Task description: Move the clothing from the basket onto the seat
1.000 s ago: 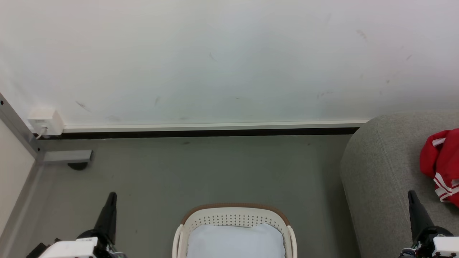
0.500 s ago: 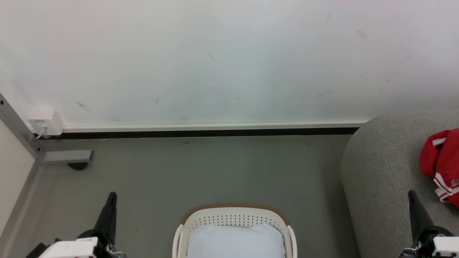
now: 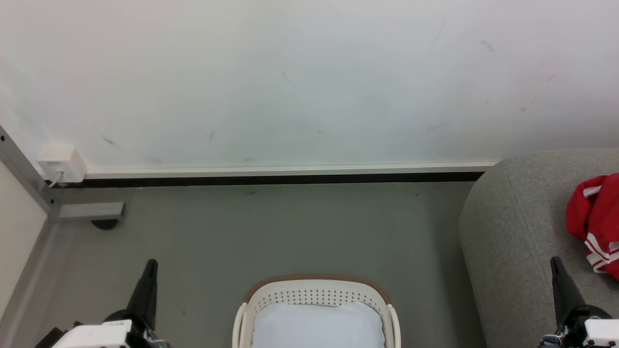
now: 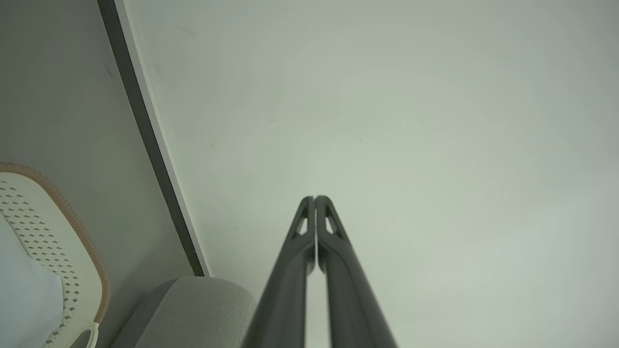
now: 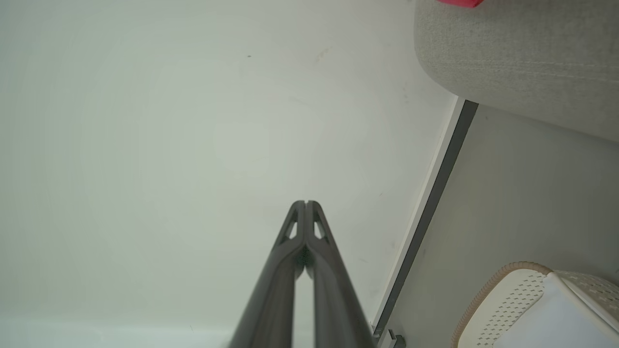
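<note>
Clothing (image 3: 595, 220), red with white stripes, lies bunched on the grey seat (image 3: 512, 232) at the frame's right edge. At bottom centre the basket (image 3: 314, 294) shows a pale pad (image 3: 316, 326); grabbing it as a garment seems the likeliest slip. Both the left tool (image 3: 151, 265) and right tool (image 3: 555, 262) are pressed closed, holding nothing.

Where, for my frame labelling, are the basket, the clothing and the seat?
basket (image 3: 314, 278), head view, brown rim at its far edge.
clothing (image 3: 587, 212), head view, red fabric fold.
seat (image 3: 512, 232), head view, bare grey upholstery left of the clothing.
</note>
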